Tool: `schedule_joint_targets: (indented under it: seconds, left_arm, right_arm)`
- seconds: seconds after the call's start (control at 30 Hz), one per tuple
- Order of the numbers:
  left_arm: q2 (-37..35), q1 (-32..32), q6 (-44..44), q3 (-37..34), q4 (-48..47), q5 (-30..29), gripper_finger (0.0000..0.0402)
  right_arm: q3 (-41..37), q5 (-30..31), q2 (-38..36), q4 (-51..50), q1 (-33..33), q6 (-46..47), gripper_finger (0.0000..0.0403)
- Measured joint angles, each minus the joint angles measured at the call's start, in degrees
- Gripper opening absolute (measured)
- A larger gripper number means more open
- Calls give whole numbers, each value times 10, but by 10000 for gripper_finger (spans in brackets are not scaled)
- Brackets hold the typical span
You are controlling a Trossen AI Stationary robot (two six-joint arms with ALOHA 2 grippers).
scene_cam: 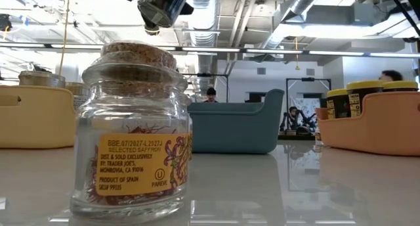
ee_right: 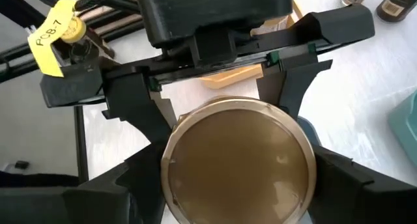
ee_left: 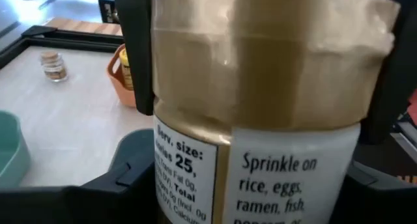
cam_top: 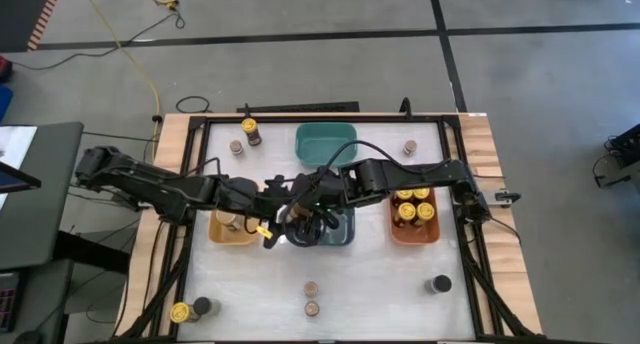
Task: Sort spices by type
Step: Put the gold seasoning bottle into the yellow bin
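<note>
White tabletop (cam_top: 380, 274) with bins, grey taped floor beyond, both claws grasping one gold-lidded jar (ee_right: 238, 160) above dark bin (cam_top: 342, 234)

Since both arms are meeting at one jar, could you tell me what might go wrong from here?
1. Both the left gripper and the right gripper flank the gold-lidded jar over the dark-blue bin; if one lets go too early, the jar could drop or tip.
2. The arms are crowded together, so pulling apart might bump them or snag the yellow tag.
</note>
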Motion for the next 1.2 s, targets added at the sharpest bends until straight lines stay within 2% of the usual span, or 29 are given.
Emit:
schedule_joint_targets:
  seconds: [0.2,0.37,0.43,0.67,0.8,0.97,1.07,1.13,1.2]
  left_arm:
    - [0,0,7,3,-2,6,268]
    - [0,0,3,3,-2,5,268]
    - [0,0,4,3,-2,4,268]
    - [0,0,12,3,-1,4,268]
    - [-10,3,22,3,-7,3,268]
    - [-54,24,21,1,-42,2,267]
    - [-93,43,21,-6,-73,3,267]
    - [-123,58,20,-18,-74,5,267]
    - [-156,70,15,-36,-79,4,267]
  right_arm:
    - [0,1,0,0,1,3,302]
    - [0,3,0,7,1,3,373]
    - [0,4,0,8,1,21,387]
    - [0,3,0,19,-5,55,367]
    - [0,3,-4,2,-11,65,379]
    - [2,6,-24,-56,-23,77,391]
    - [1,42,-38,-87,-22,116,392]
    - [1,93,-45,-145,-9,140,392]
    - [1,112,-47,-193,6,180,393]
